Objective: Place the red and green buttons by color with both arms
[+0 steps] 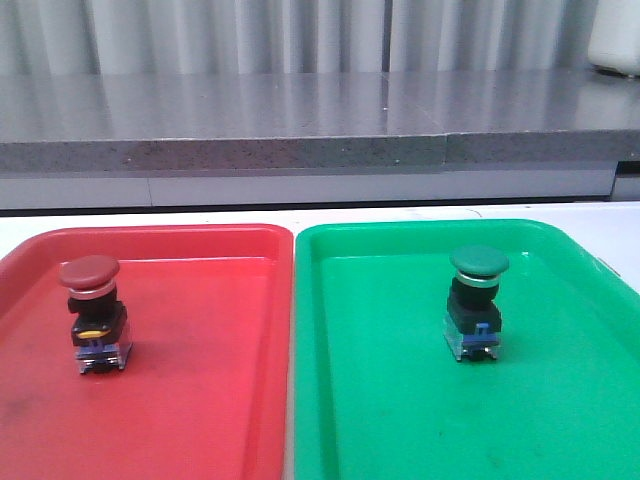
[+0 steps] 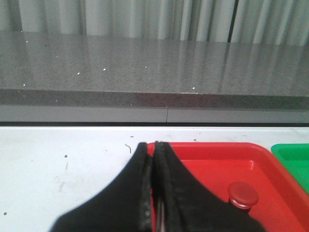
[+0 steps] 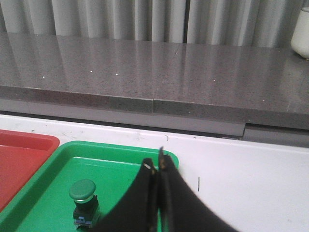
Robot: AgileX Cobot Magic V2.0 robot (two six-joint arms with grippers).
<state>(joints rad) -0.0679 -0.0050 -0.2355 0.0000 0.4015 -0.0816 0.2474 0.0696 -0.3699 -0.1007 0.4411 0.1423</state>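
Red button (image 1: 93, 312) stands upright in the red tray (image 1: 200, 400), toward that tray's left side; green button (image 1: 476, 302) stands upright in the green tray (image 1: 400, 400), roughly mid-tray toward the back. Colors match trays, so sorting looks done from how things lie

Left gripper (image 2: 152, 150): jaws closed, nothing between them, hanging above the table (image 2: 58, 169) by the red tray's rim, clear of the red button. Right gripper (image 3: 158, 166): jaws pressed together too, empty, over the green tray's far corner, apart from the green button. Neither arm shows in the front view

Handling, my read:
- both look like small rigid plastic/metal switches, light, nothing to crush
- mushroom cap is wider than the body, domed and smooth, so a pinch on the cap would likely slip
- top-heavy on a narrow blue-clear base; a sideways nudge could tip them
- best hold is the squarish black body under the silver collar, jaws on its flat opposite faces; the cap overhang then acts as a stop if it slides down
- tray floors look glossy, so a button may skate if bumped before the jaws close

If anything needs re-picking, open wide first and come in square to the body, not from above onto the cap
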